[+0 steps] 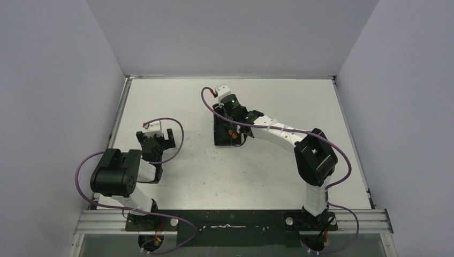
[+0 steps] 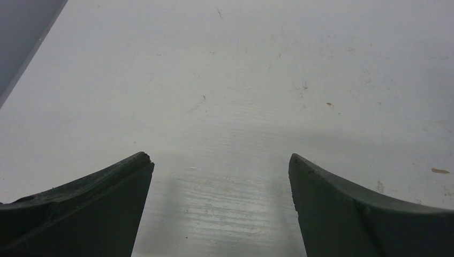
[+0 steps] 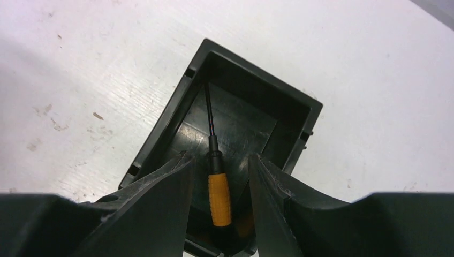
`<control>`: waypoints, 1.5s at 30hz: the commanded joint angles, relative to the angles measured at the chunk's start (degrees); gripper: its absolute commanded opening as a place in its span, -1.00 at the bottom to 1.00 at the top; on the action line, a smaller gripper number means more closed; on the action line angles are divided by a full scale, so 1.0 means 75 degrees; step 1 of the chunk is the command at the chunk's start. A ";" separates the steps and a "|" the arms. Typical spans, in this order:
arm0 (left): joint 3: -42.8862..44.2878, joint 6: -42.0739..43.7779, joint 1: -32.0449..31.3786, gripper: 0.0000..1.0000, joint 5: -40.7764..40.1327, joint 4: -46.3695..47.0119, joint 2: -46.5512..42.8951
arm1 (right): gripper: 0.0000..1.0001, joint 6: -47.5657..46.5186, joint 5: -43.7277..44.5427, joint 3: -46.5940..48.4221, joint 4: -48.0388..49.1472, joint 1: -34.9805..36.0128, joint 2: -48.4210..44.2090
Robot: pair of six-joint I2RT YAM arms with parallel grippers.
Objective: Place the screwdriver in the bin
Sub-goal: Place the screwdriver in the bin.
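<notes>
"Two claws are shown; how is each set?"

"The right claw (image 3: 219,160) is held spread just above the bin (image 3: 267,83), and a gap can be seen on each side of the orange handle of the screwdriver (image 3: 219,198). The left claw (image 2: 220,160) is spread wide over bare tabletop (image 1: 257,176), with nothing pinched."

"Where is the screwdriver found?"

"It is laid inside the bin. From the right wrist, its shaft is seen pointed into the far left corner, and its handle lies between the fingers, untouched."

"What room is left at the edges?"

"The bin is set near the middle of the tabletop, well apart from the grey side walls (image 1: 59,85) and the back edge. Open surface is seen all round it. Only the bin's low walls and the screwdriver are found close to the right fingers, and the left arm is placed well apart."
</notes>
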 commanded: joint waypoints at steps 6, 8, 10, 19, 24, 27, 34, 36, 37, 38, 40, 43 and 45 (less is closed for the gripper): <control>0.0181 0.0051 -0.0013 0.94 0.0087 0.0406 -0.0004 | 0.12 0.0330 0.0315 0.0729 -0.0248 -0.0044 -0.0850; 0.0181 0.0056 -0.0007 0.94 0.0087 0.0406 -0.0005 | 0.19 0.0370 0.0316 0.0792 -0.0255 -0.0045 -0.0951; 0.0181 0.0053 -0.0012 0.94 0.0087 0.0406 -0.0014 | 0.26 0.0412 0.0313 0.0878 -0.0283 -0.0041 -0.1055; 0.0181 0.0054 -0.0013 0.94 0.0087 0.0403 -0.0011 | 0.72 0.0554 0.0431 0.1498 -0.0559 -0.0044 -0.1163; 0.0181 0.0053 -0.0013 0.94 0.0087 0.0411 -0.0010 | 1.00 0.0679 0.0600 0.1641 -0.0581 -0.0043 -0.1159; 0.0181 0.0053 -0.0012 0.94 0.0087 0.0404 -0.0013 | 1.00 0.0814 0.0773 0.1684 -0.0532 -0.0050 -0.1185; 0.0181 0.0056 -0.0013 0.94 0.0087 0.0409 -0.0011 | 1.00 0.0890 0.1213 0.1918 -0.0483 -0.0045 -0.1310; 0.0187 0.0055 -0.0013 0.94 0.0093 0.0407 -0.0015 | 1.00 0.0857 0.1320 0.2091 -0.0590 -0.0045 -0.1310; 0.0181 0.0054 -0.0010 0.94 0.0088 0.0409 -0.0012 | 1.00 0.0835 0.1367 0.2174 -0.0634 -0.0044 -0.1319; 0.0181 0.0050 -0.0011 0.94 0.0087 0.0404 -0.0011 | 1.00 0.0807 0.1405 0.2230 -0.0669 -0.0044 -0.1330; 0.0181 0.0050 -0.0013 0.94 0.0087 0.0409 -0.0008 | 1.00 0.0711 0.1451 0.2315 -0.0722 -0.0061 -0.1382; 0.0181 0.0049 -0.0013 0.94 0.0087 0.0403 -0.0013 | 1.00 0.0526 0.1423 0.2364 -0.0720 -0.0097 -0.1496; 0.0181 0.0049 -0.0013 0.94 0.0087 0.0403 -0.0005 | 1.00 0.0437 0.1164 0.2401 -0.0701 -0.0218 -0.1585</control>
